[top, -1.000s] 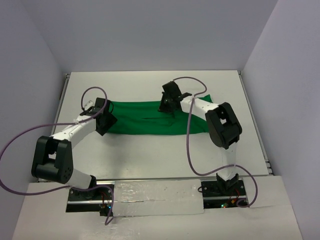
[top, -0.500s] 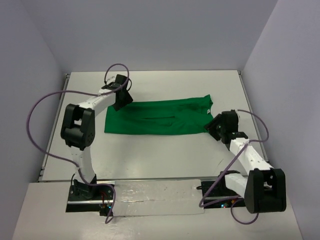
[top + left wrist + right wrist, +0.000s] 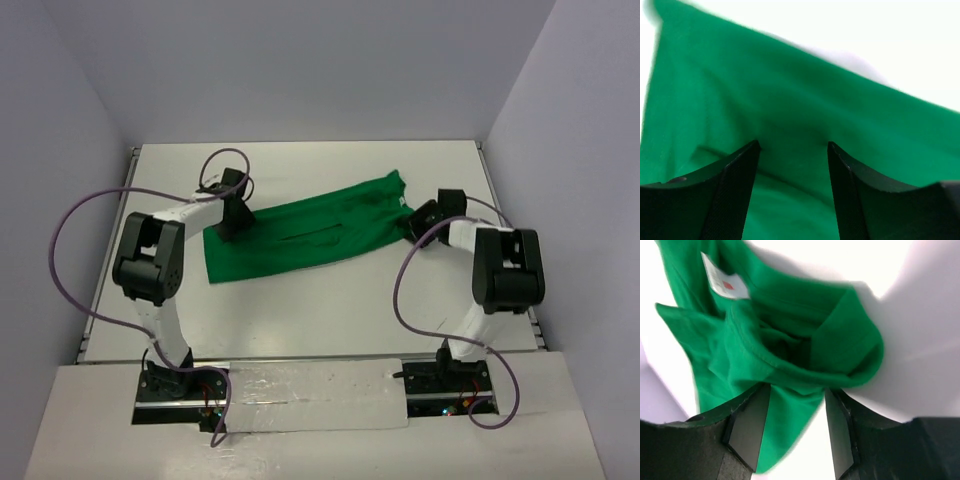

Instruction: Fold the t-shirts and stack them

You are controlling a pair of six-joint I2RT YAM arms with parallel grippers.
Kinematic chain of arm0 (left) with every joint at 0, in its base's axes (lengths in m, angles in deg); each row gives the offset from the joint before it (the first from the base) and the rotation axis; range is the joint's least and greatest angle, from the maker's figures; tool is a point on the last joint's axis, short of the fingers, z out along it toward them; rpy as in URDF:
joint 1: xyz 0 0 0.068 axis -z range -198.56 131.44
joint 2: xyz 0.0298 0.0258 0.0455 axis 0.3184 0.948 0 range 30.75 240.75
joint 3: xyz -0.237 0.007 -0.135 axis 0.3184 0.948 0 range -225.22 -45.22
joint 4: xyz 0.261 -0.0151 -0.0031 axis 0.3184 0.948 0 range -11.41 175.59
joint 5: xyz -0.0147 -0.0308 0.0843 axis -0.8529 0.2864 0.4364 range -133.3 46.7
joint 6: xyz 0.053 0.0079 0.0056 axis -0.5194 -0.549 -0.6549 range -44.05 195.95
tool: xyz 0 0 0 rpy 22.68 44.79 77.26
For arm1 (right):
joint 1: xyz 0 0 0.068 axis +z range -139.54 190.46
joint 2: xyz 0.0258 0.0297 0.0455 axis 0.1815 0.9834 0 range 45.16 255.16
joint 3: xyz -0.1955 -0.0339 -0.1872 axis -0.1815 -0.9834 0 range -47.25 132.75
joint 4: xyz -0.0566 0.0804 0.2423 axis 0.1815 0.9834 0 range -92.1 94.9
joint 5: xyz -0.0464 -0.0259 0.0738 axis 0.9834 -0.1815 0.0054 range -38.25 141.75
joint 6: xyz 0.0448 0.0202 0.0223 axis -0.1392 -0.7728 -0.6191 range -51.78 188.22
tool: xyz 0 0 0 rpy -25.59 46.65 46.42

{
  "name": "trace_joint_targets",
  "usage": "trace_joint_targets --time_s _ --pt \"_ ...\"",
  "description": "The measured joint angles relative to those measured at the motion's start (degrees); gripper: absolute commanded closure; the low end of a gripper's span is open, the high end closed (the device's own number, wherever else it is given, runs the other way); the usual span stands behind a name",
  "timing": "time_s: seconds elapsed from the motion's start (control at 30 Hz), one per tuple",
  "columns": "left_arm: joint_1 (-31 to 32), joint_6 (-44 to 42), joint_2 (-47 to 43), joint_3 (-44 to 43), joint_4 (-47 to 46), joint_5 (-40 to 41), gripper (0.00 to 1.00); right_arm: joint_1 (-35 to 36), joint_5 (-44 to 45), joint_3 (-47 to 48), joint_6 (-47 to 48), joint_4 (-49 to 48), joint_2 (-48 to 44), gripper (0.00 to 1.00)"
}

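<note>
Skewed toward the far right corner now, the t-shirt (image 3: 300, 235) looks only half-folded to me, left tool (image 3: 794, 145) and right tool (image 3: 797, 387) both parted.

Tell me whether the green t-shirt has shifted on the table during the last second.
Yes. The t-shirt now lies slanted: its right end has swung toward the far edge of the table.

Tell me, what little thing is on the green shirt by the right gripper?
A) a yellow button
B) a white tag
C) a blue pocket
B: the right wrist view shows a small white tag on the green t-shirt, just beyond the right gripper.
</note>
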Motion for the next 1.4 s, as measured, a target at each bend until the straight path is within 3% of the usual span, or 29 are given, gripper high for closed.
trace_joint_targets --time_s 0.17,0.27,0.3,0.37,0.5,0.7,0.8,0.93,1.0,1.13,1.27,1.4 --pt "3.5 6.0 -11.5 14.5 -3.0 -2.5 0.31 3.7 0.7 20.3 -2.1 2.7 15.1 0.31" --pt "11.5 11.7 -19.6 22.1 0.1 -8.4 0.29 6.1 0.9 35.7 -2.5 6.7 24.6 0.2" --pt "14.3 13.2 -21.1 23.1 1.2 -11.0 0.28 6.6 0.9 39.3 -2.3 7.8 26.6 0.13" --pt "17.6 14.8 -23.5 23.3 3.1 -14.5 0.27 7.6 2.3 42.4 -1.1 10.3 27.3 0.11" --pt "17.4 14.5 -27.4 16.9 8.3 -13.3 0.25 9.1 6.2 35.2 2.6 12.6 18.1 0.09" --pt "11.3 9.3 -28.8 2.1 11.2 -6.9 0.26 11.5 9.9 15.1 6.3 11.2 -6.3 0.11" --pt "6.1 7.1 -29.9 0.8 11.7 -5.5 0.26 17.5 10.2 5.8 6.5 7.9 -13.8 0.19" --pt "1.3 5.1 -31.4 1.2 13.2 -5.1 0.27 26.7 6.9 -5.7 4.3 3.2 -14.8 0.45" --pt "0.1 4.5 -32.3 1.5 13.6 -5.0 0.27 28.6 6.1 -8.1 3.4 3.3 -12.9 0.52" --pt "-0.2 2.9 -33.9 3.0 13.1 -5.9 0.29 28.6 6.1 -8.2 2.6 3.0 -9.4 0.51" --pt "1.7 0.0 -31.6 2.3 10.4 -9.7 0.28 28.2 6.6 -8.1 2.8 2.4 -9.7 0.34" --pt "6.9 -3.9 -14.8 -13.9 10.9 -9.2 0.2 26.6 7.4 -9.6 3.2 3.2 -14.2 0.25"
